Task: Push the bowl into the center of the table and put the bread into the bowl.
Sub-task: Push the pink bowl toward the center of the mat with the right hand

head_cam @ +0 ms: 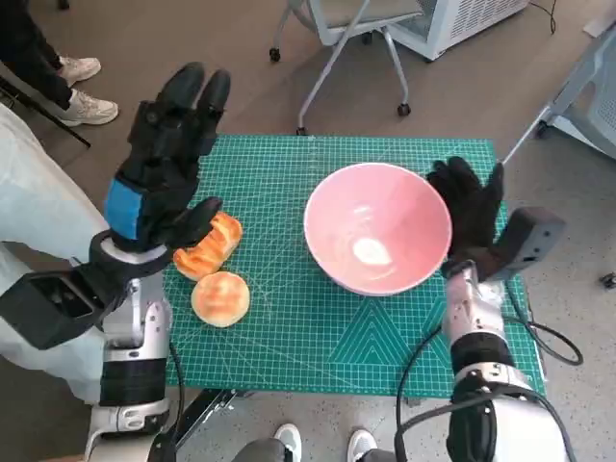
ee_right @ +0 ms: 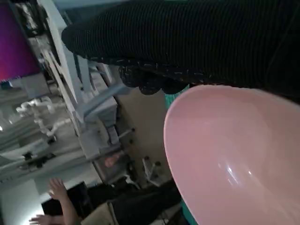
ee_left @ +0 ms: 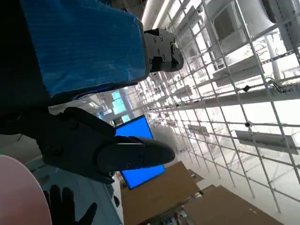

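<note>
Pink bowl (head_cam: 377,227) right of centre on the green mat (head_cam: 289,318); breads at nine o'clock.
Right hand (head_cam: 469,204) lies flat against the bowl's smooth rim, grasping nothing; left hand (head_cam: 168,154) hovers spread, empty, above a glossy long bread (head_cam: 210,245) and round bun (head_cam: 220,297).

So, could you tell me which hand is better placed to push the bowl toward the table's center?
The right hand: it sits open against the bowl's outer side. The left hand is raised above the bread, apart from the bowl.

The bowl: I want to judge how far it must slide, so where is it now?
In the head view the bowl stands right of the mat's middle, the right hand at its right rim.
</note>
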Action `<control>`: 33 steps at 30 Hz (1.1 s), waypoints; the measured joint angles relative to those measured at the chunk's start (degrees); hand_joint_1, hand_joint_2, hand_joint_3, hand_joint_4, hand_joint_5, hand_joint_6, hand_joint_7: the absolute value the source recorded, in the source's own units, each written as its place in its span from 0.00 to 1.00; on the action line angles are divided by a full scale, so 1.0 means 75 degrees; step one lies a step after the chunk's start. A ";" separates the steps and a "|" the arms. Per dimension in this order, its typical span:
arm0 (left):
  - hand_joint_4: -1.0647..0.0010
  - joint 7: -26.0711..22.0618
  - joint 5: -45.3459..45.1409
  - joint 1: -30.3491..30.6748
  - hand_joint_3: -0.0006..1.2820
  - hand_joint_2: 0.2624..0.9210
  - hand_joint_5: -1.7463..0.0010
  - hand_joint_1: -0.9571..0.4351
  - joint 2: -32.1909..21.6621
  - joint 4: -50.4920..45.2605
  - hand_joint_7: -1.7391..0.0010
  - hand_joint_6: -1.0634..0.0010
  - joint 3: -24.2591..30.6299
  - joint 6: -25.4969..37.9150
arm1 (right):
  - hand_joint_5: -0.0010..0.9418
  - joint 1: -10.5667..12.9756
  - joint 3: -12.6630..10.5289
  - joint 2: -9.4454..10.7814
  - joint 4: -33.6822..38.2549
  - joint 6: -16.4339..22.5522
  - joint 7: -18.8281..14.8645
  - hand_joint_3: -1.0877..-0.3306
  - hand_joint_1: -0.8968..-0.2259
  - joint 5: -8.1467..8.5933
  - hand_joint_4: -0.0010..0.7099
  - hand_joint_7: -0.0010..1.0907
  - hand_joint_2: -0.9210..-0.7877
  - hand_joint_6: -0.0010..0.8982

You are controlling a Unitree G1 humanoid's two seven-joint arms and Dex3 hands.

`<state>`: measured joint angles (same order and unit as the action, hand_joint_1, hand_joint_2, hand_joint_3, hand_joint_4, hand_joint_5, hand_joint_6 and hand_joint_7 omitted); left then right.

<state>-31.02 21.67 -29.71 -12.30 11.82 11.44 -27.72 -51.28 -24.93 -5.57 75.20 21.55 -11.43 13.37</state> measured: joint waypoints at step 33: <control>0.91 0.0487 -0.0179 0.0403 0.37 1.00 1.00 0.23 -0.0080 -0.0388 0.80 1.00 -0.0031 0.0022 | 0.01 -0.0435 0.0267 -0.0204 -0.0358 0.1048 -0.0479 0.36 0.51 -0.0210 0.14 0.15 0.00 0.21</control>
<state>-27.37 20.32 -26.69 -12.91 8.90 11.21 -27.56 -54.54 -22.93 -7.10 72.51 29.41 -15.02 11.80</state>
